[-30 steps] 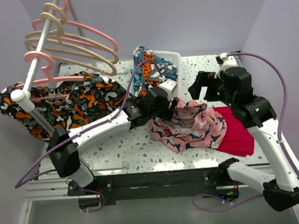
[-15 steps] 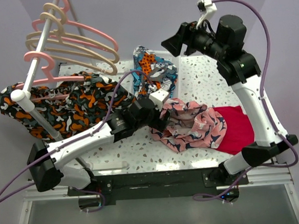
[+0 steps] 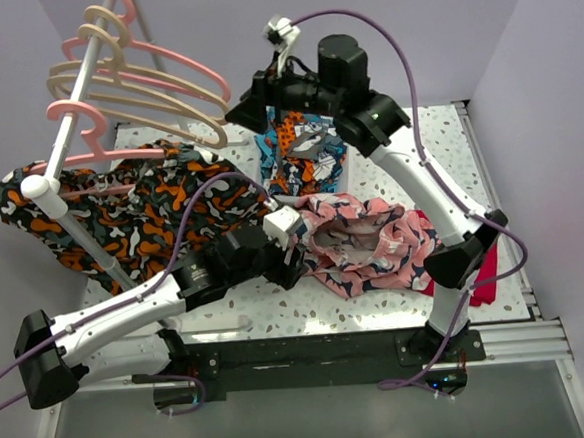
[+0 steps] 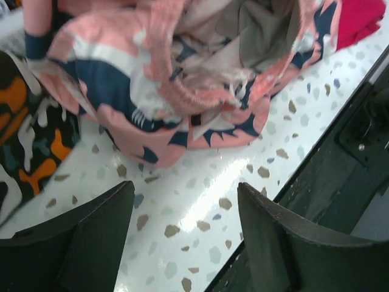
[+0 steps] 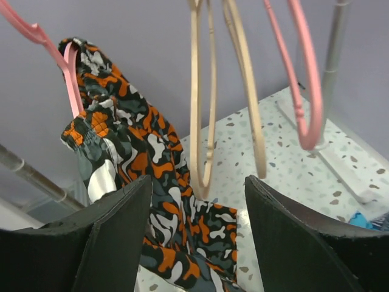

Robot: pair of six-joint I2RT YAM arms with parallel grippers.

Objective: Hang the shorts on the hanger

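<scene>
The shorts (image 3: 369,242) lie bunched on the table (image 3: 408,156), waistband folded in on itself. We think the main risk is there: a pinch into that heap could take two layers or a leg hem, and the shorts would then hang twisted. The red cloth (image 4: 364,21) touches the shorts on their right and could be dragged along. The patterned garment (image 3: 141,204), just left of the shorts, could be caught too.

Well up and left of the shorts, the hanger (image 5: 194,109) hangs close among other tan ones and the pink hangers (image 5: 310,139). A grab there could take the wrong one, or two at once.

The left gripper (image 4: 185,237) sits just beside the shorts' left edge. Its fingers are spread wide with only bare tabletop between them, and we judge that it touches no cloth. The right gripper (image 5: 197,237), up by the hanger, is likewise spread wide and holds nothing. The hanger lies beyond its tips, not between them.
</scene>
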